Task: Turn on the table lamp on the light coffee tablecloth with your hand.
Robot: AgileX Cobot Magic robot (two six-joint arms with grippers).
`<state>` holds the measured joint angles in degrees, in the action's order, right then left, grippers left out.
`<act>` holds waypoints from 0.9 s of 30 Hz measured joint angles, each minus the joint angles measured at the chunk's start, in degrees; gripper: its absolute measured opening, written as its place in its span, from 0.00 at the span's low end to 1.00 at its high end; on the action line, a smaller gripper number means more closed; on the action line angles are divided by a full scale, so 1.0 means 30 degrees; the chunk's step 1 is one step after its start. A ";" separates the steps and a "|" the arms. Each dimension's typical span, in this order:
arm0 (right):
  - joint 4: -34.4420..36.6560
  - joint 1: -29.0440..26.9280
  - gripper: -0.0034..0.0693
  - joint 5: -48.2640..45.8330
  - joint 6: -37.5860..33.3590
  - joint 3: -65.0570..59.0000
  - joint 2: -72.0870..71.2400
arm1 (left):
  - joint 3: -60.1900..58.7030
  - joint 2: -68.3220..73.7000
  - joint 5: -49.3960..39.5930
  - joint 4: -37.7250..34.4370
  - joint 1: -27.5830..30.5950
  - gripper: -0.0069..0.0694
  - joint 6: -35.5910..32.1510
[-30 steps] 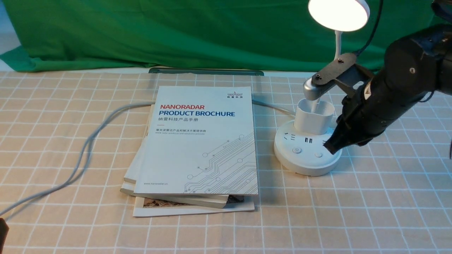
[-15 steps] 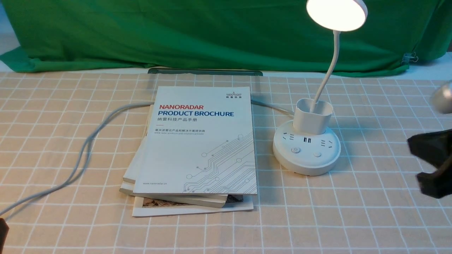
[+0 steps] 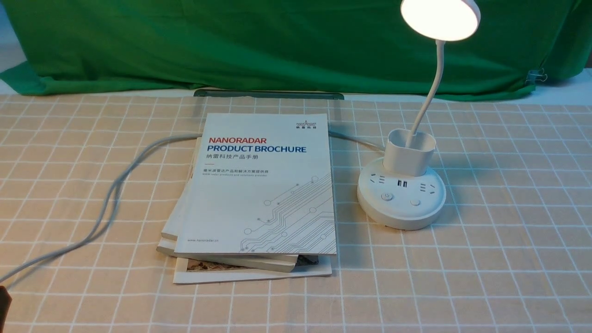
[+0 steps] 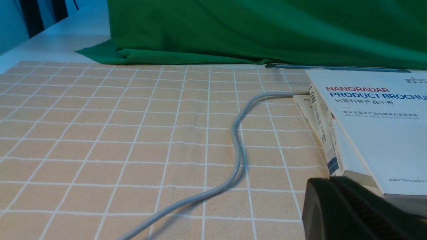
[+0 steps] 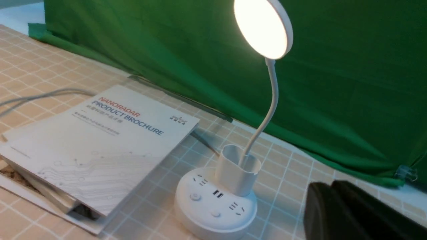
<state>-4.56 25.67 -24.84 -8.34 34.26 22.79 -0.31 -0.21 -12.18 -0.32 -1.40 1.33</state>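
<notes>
Already the lamp (image 3: 410, 159) glows: its disc head (image 3: 439, 18) is lit, so the task looks done and no further press seems called for. It stands upright on the tablecloth (image 3: 485, 268), right of the brochures (image 3: 263, 185), its base buttons (image 3: 387, 196) facing the robot. No arm is near it in the front view. The right gripper (image 5: 350, 213) is the nearer tool: the lamp stands between it and the brochures, apart from it. The left gripper (image 4: 353, 213) faces only the cable (image 4: 238, 150) and brochures, the lamp out of its sight. Only a dark edge of each gripper shows; the left jaws are together, but I cannot tell whether the right ones are apart or together.
</notes>
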 joint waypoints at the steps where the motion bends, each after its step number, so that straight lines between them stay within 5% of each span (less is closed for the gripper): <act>1: 0.0000 0.0000 0.16 0.0522 -0.0191 -0.0415 -0.0410 | 0.0000 0.0000 0.0000 0.0000 0.0000 0.12 0.0000; 12: 0.2725 -0.0941 0.19 0.9001 -0.0697 -0.8348 -0.4093 | 0.0000 0.0000 0.0000 0.0000 0.0000 0.12 0.0000; 17: 0.3284 -0.4069 0.20 0.9079 -0.0578 -1.1264 -0.5730 | 0.0000 0.0000 0.0000 0.0000 0.0000 0.12 0.0000; 22: 0.2068 -0.9045 0.23 0.5211 0.1842 -1.1587 -0.7463 | 0.0000 0.0000 0.0000 0.0000 0.0000 0.12 0.0000; 27: 0.1646 -1.0343 0.24 0.4314 0.2467 -1.1626 -0.7518 | 0.0000 0.0000 0.0000 0.0000 0.0000 0.12 0.0000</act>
<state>0.38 -5.35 -11.90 -0.94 -0.62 0.23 -0.31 -0.21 -12.18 -0.32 -1.40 1.33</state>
